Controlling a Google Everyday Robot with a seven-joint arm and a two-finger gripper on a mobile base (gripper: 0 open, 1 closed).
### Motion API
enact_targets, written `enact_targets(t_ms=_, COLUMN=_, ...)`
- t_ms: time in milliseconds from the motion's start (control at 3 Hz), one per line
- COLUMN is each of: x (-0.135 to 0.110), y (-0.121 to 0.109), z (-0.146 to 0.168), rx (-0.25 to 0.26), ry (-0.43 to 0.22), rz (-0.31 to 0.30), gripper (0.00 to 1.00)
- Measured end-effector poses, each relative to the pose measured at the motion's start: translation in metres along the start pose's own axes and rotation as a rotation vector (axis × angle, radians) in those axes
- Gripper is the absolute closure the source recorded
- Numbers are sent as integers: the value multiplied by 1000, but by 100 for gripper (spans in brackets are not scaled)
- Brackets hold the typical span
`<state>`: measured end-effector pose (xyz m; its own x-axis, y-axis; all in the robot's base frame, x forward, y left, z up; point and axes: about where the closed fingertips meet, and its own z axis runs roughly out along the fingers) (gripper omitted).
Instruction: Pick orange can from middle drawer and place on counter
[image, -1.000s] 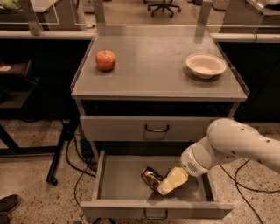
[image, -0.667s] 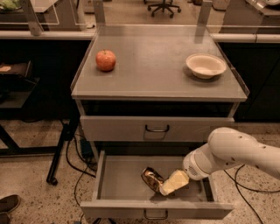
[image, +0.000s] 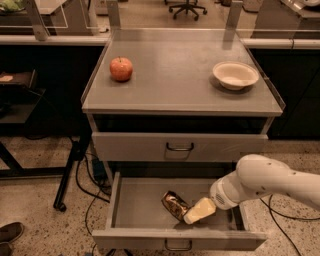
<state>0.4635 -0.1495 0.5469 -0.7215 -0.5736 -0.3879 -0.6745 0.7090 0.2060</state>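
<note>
White rounded arm (image: 272, 181) (few dark dots), cream tool (image: 199, 210) down in the middle drawer (image: 140, 204).

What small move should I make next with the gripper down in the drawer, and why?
Probably secure the grasp on the orange can before lifting. The gripper sits low in the open middle drawer, against the can's right side. The can lies tilted on the drawer floor, not yet raised.
</note>
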Motion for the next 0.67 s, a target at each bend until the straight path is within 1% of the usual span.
enact_targets(t_ms=333, x=-2, y=19, z=30, rx=-40, ry=-15, rz=15, gripper=0)
enact_targets(t_ms=667, x=-29, y=33, z=73, rx=-49, ry=-46, rz=3, gripper=0)
